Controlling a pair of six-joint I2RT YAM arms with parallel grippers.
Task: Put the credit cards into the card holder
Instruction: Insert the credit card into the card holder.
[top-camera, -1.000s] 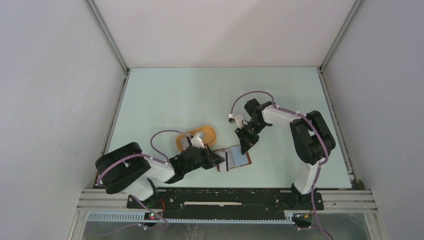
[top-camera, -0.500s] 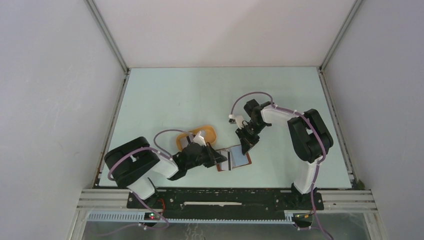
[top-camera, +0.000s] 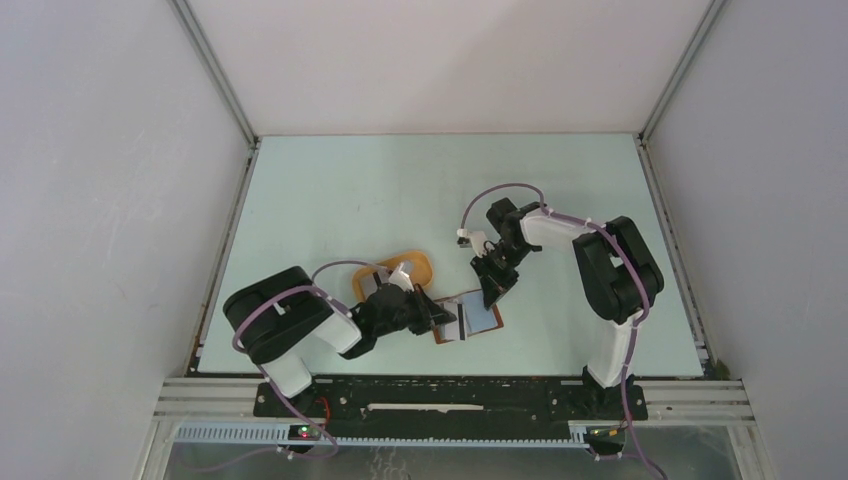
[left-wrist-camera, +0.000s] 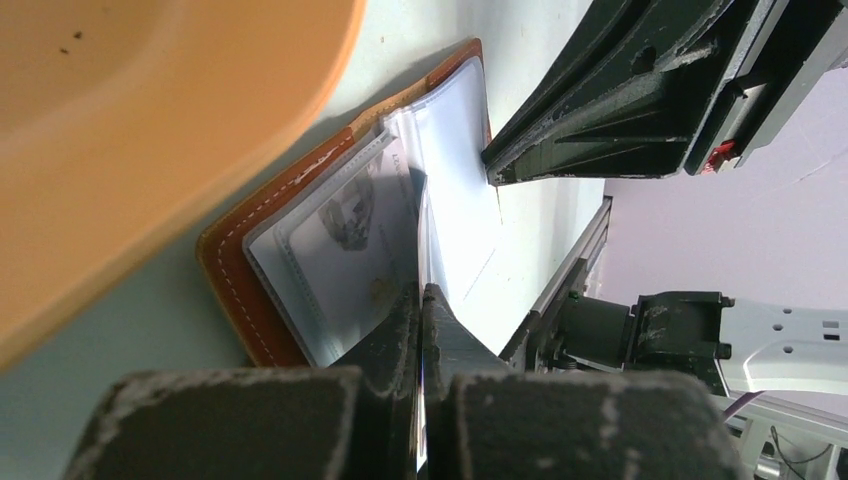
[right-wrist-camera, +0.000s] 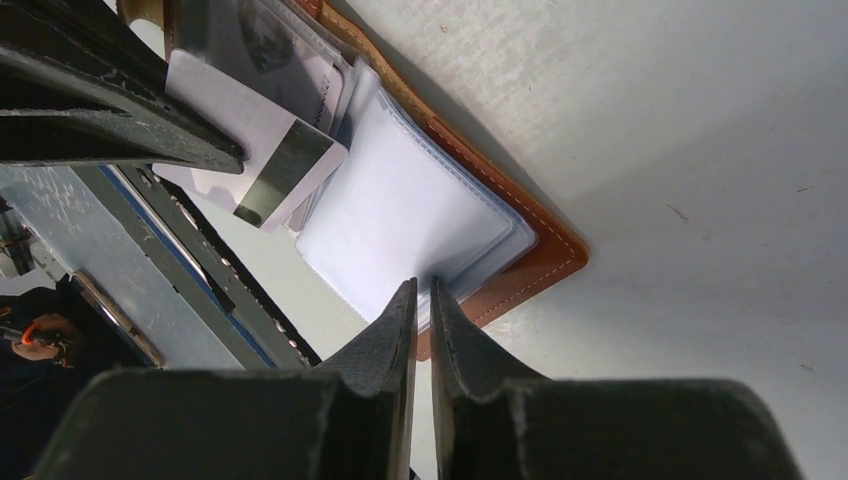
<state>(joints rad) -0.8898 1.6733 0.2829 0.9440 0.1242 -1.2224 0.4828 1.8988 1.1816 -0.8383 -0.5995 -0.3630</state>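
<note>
Card holder (top-camera: 478, 318) lies open on the bench (top-camera: 400, 190) beside an orange tray (top-camera: 425, 268). Left wrist: the left end effector (left-wrist-camera: 421, 292) is fully closed over the holder. Right wrist: the left one clamps a striped credit card (right-wrist-camera: 245, 150). The right end effector (right-wrist-camera: 423, 288) is nearly closed at the pale sleeve's edge, but I cannot tell if it grips.

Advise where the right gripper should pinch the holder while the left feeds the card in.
I'd pinch the free outer edge of the top clear sleeve, near the holder's brown corner, coming in low from the side opposite the spine. The sleeves lie flat and thin there, and the left gripper, shut on the card, fills the spine side.
</note>
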